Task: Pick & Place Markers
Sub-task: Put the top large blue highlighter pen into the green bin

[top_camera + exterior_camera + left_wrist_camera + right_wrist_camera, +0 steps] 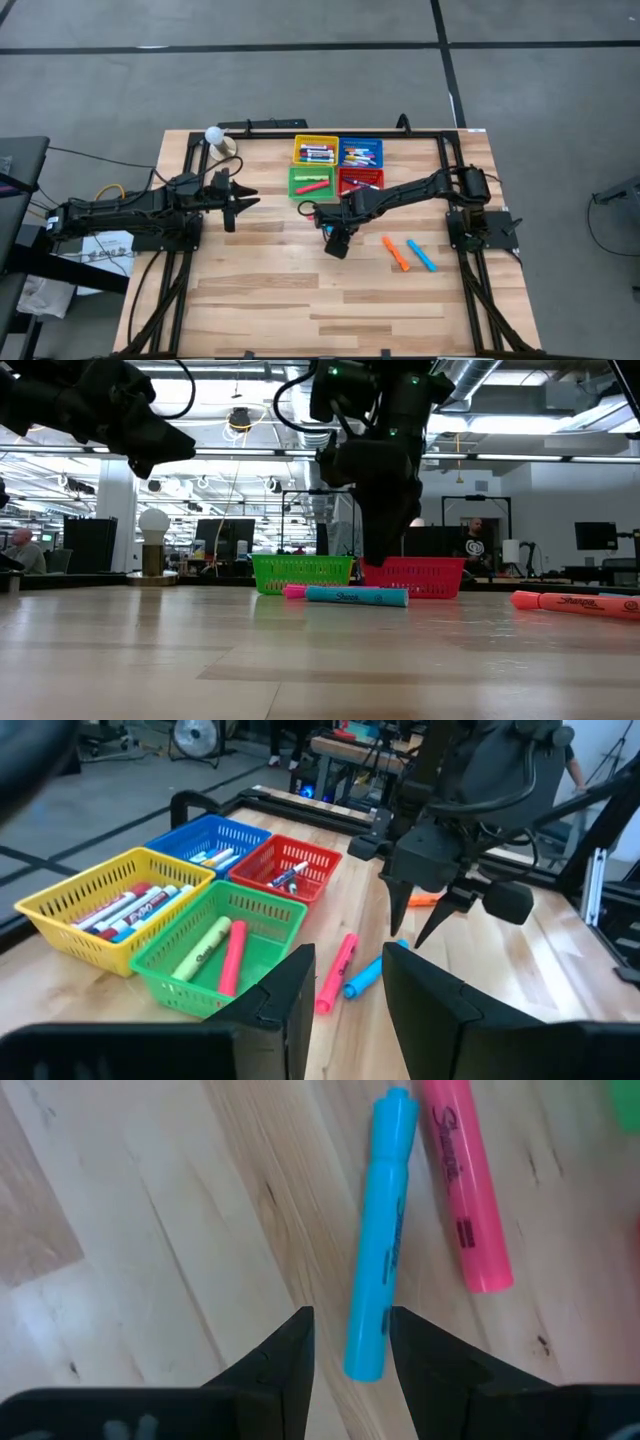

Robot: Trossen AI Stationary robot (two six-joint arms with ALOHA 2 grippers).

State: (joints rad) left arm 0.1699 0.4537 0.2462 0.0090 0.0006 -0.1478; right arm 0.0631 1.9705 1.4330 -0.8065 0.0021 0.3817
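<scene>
A blue marker [383, 1240] and a pink marker [462, 1190] lie side by side on the wooden table, near the green basket [215, 955]. My right gripper [350, 1320] points down just above them. It is open, with its fingers on either side of the blue marker's near end and not touching it. Two more markers, orange [396, 253] and blue [421, 255], lie flat toward the table's right. My left gripper [350, 995] hovers open and empty over the table's left side [232, 200].
Four mesh baskets stand together at the far middle: yellow [316, 151], blue [361, 152], green [312, 182] and red [361, 180], each with markers inside. A white bulb-shaped object [213, 135] stands at the far left. Bare wood lies along the near half.
</scene>
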